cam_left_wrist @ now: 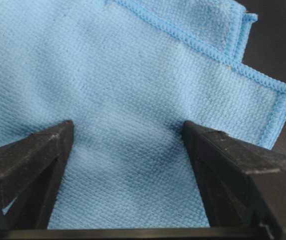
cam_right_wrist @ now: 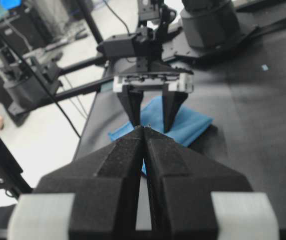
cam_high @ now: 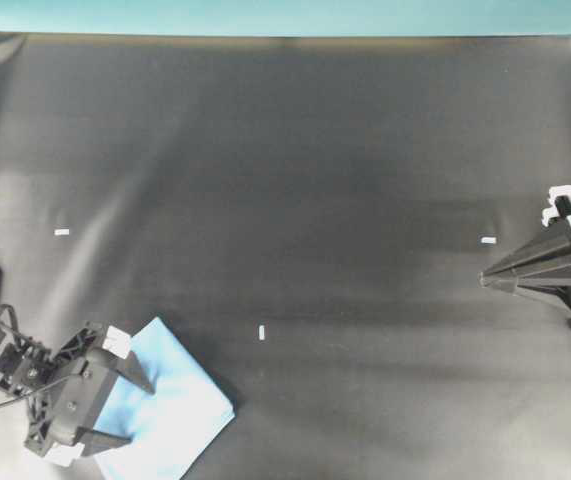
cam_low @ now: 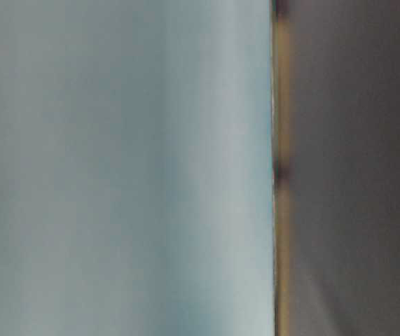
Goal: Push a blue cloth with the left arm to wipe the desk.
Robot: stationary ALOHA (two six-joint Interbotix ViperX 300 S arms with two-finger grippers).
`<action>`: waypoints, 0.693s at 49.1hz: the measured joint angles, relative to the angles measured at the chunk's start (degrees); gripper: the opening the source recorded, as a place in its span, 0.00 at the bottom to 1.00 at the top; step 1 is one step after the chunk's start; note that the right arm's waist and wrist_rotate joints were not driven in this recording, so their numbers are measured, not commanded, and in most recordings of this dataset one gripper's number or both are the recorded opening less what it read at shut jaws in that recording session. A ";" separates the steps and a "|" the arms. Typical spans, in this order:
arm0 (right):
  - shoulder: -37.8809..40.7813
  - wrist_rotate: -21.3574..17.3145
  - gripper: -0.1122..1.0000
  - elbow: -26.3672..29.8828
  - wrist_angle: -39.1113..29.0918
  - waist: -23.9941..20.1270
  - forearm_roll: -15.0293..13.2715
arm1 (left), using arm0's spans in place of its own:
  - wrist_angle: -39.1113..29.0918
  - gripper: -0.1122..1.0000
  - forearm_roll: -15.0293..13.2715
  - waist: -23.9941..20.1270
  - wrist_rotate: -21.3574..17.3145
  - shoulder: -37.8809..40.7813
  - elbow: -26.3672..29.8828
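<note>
The blue cloth (cam_high: 180,405) lies flat on the black desk (cam_high: 315,180) at the front left corner. My left gripper (cam_high: 141,412) is open over it, both fingers on the cloth's left part. In the left wrist view the cloth (cam_left_wrist: 132,65) fills the frame, and both fingertips of the left gripper (cam_left_wrist: 127,127) seem to press into it. My right gripper (cam_high: 485,278) is shut and empty at the desk's right edge, pointing left. The right wrist view shows the right gripper (cam_right_wrist: 144,127) closed, with the cloth (cam_right_wrist: 193,122) and the left arm (cam_right_wrist: 148,90) far ahead.
Small white marks sit on the desk (cam_high: 62,232), (cam_high: 262,332), (cam_high: 488,240). A teal edge (cam_high: 285,15) runs along the back. The cloth lies near the desk's front edge. The table-level view is blurred and shows nothing usable.
</note>
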State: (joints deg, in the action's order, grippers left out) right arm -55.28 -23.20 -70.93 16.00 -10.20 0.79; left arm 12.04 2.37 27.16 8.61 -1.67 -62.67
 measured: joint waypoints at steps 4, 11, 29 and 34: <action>0.00 0.09 0.11 0.00 0.09 0.00 0.00 | -0.79 0.87 -0.09 0.26 -0.35 -1.85 -0.18; 0.00 0.09 0.11 -0.09 0.00 0.00 0.00 | -0.88 0.87 -0.09 0.18 -2.81 -6.77 -0.18; 0.00 0.00 0.11 -0.35 0.00 0.00 -0.09 | -1.05 0.87 0.00 -2.11 -8.35 -19.95 -2.37; 0.00 0.00 0.11 -0.88 -0.09 0.00 0.00 | -1.05 0.87 0.00 -2.20 -8.35 -22.06 -3.34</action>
State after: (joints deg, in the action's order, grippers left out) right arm -55.28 -23.20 -71.81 15.91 -10.20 0.79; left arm 10.99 2.37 24.96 0.26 -23.73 -66.01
